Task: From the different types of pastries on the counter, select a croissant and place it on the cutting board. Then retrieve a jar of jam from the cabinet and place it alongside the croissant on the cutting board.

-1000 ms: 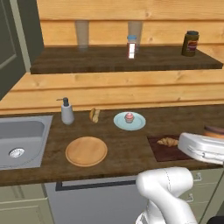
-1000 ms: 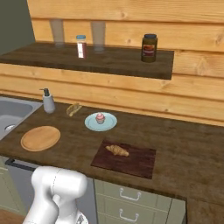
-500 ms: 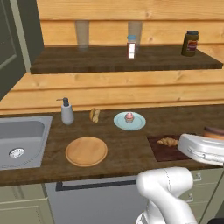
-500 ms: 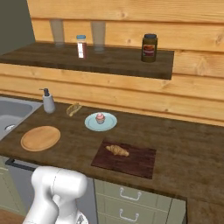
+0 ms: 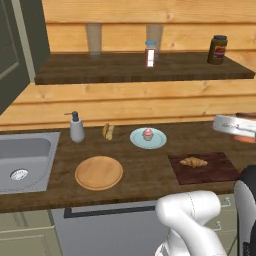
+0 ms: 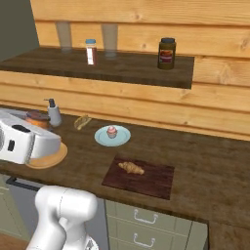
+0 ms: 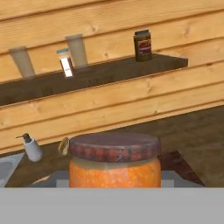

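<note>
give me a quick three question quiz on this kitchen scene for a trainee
1. True or false: the croissant already lies on the dark cutting board.
2. What sits on the blue plate? A) a cupcake B) a bagel C) an apple
3. Fill in: the orange jam jar sits close in front of the hand camera, between the jaws, and has a dark red ____.

Key: 1 true. 2 A, the cupcake. 3 lid.
</note>
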